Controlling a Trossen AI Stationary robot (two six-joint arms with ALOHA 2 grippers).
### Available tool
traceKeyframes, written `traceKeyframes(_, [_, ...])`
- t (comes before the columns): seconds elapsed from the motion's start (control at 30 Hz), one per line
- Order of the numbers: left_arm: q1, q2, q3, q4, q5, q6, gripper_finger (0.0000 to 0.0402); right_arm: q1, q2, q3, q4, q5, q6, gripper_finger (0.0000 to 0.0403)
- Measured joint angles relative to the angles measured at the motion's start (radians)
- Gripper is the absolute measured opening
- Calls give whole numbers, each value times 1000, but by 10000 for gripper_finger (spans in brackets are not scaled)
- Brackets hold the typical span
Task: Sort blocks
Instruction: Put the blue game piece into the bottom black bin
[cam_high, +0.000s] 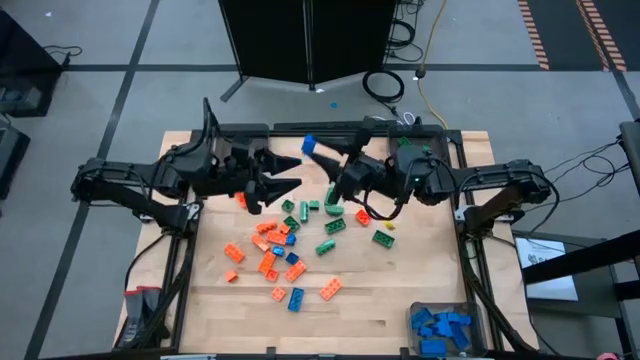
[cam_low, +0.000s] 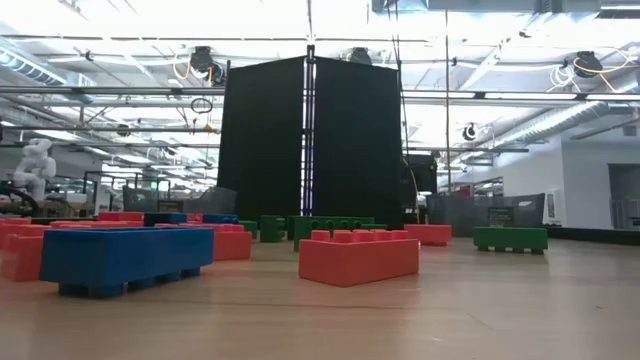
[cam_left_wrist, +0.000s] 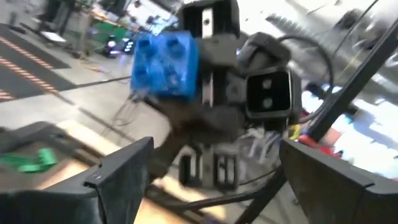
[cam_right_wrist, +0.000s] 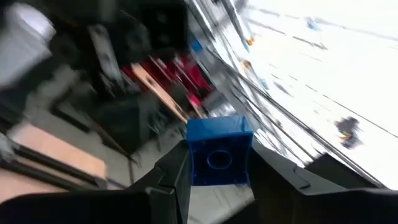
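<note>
High view: your right gripper is raised over the table's far-middle, fingers clamped on a small blue studded plastic brick; your left gripper sits just beside it, fingers spread wide w/ nothing between them. Progress, my read: early to mid. The clear grey rectangular bin at the near right corner has a batch of blue bricks in it, but a loose heap of orange, green and blue bricks is spread across the middle of the wooden table, so most sorting is left. Another bin, w/ green bricks, is at the far right corner, mostly hidden behind your right gripper. Low view: oblong bricks up close on the wood, no gripper visible. Left wrist view: the wide-open left fingers frame the right gripper holding the blue brick aloft. Right wrist view: blue brick pinched between the right fingers, hollow underside facing the cam. Room: the two arms are close together mid-table, so separate them first; the wood between heap and bin looks bare, w/ the table's edge right beside the bin.
</note>
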Motion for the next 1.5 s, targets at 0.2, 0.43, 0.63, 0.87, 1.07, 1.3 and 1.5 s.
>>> traceKeyframes(0.2, [1, -83, 0, -199, -164, 54, 352, 49, -45, 0, -196, 171, 66, 120])
traceKeyframes(0.43, [1, -147, 2, -383, -245, 75, 352, 176, -133, 0, -1067, 138, 902, 120])
traceKeyframes(0.63, [1, -152, 2, -523, -250, 73, 352, 363, -141, 0, -1500, -219, 1595, 121])
traceKeyframes(0.87, [1, -152, 2, -608, -266, 72, 352, 609, -140, -33, -1570, -306, 2075, 121])
traceKeyframes(1.07, [1, -152, 1, -696, -276, 72, 352, 763, -106, -151, -1504, -399, 2400, 121])
traceKeyframes(1.3, [1, -151, -33, -766, -280, 42, 352, 859, -21, -257, -1334, -558, 2501, 121])
traceKeyframes(1.5, [1, -145, -62, -770, -280, 15, 352, 884, 9, -302, -1223, -584, 2512, 122])
